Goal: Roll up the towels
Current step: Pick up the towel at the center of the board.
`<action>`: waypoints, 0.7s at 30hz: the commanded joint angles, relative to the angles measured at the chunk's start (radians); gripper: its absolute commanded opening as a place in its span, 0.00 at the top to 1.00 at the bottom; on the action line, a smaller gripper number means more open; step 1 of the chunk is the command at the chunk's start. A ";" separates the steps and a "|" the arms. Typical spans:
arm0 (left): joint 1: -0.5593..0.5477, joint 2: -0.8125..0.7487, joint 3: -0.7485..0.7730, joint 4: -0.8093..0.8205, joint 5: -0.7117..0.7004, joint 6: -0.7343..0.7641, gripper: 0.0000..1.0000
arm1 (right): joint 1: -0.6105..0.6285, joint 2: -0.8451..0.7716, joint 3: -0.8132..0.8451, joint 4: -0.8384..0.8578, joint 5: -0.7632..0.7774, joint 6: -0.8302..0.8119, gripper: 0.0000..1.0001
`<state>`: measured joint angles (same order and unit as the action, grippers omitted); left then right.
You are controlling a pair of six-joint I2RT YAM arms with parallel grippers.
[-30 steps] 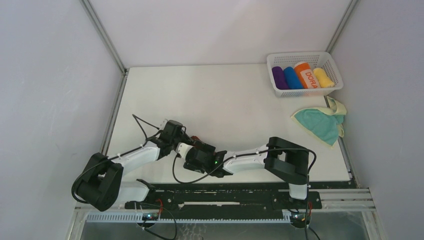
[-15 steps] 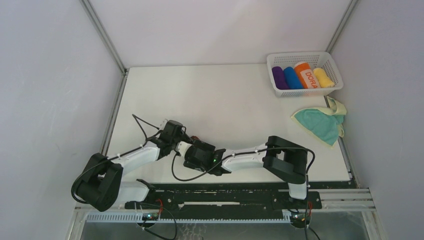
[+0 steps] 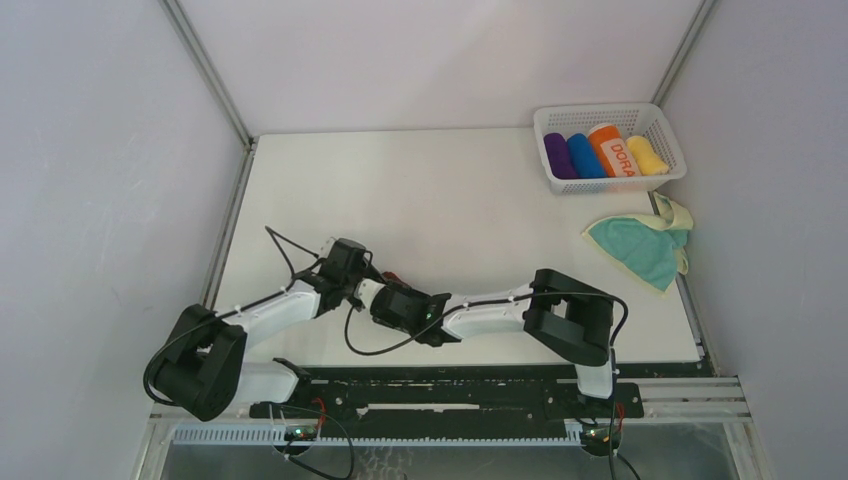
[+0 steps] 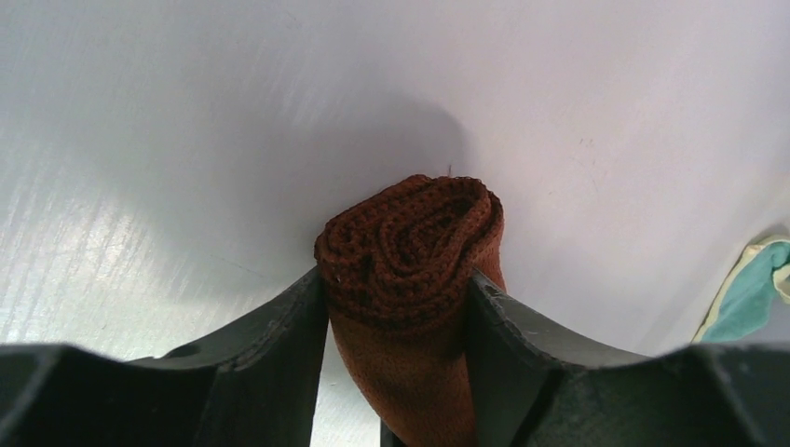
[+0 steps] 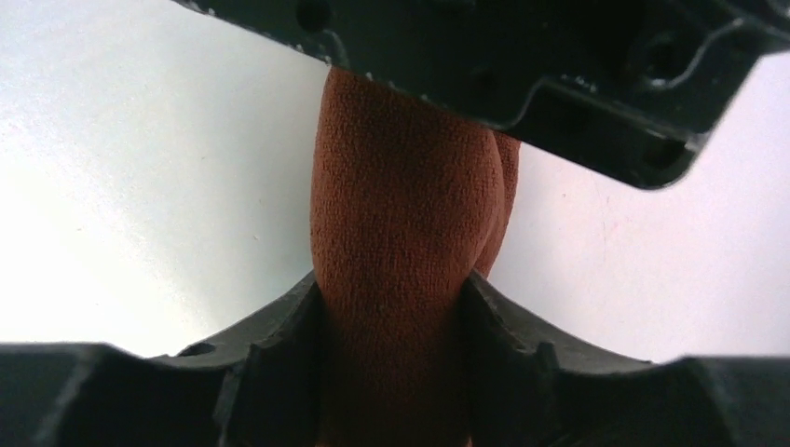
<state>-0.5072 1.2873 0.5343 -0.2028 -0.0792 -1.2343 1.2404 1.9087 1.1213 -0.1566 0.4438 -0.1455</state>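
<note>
together, left hand (image 4: 396,284) and right hand (image 5: 389,289) each clamped the rolled rust-brown terry towel (image 4: 410,233) by the near edge of the table (image 4: 186,140).

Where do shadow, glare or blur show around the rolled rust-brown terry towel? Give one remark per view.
Left wrist: a soft dark shadow lies on the white table behind the rolled rust-brown terry towel, with streaky glare at lower left. Right wrist: the towel's weave is sharp, the table to its left washed out bright. Top external: even light, the towel almost wholly hidden.
</note>
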 commanded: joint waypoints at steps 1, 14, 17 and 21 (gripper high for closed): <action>-0.012 0.003 0.037 -0.125 -0.048 0.064 0.39 | -0.042 0.076 -0.015 -0.176 -0.077 0.055 0.58; 0.226 -0.178 0.261 -0.358 -0.111 0.261 0.10 | -0.108 -0.097 -0.025 -0.248 -0.137 0.089 0.79; 0.279 -0.261 0.361 -0.463 -0.185 0.370 0.09 | -0.150 -0.190 -0.025 -0.272 -0.129 0.097 0.79; 0.300 -0.382 0.467 -0.539 -0.327 0.527 0.07 | -0.238 -0.325 -0.012 -0.316 -0.117 0.091 0.79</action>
<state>-0.2264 1.0275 0.8688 -0.6292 -0.2428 -0.9146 1.0740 1.7321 1.0912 -0.3908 0.3176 -0.0784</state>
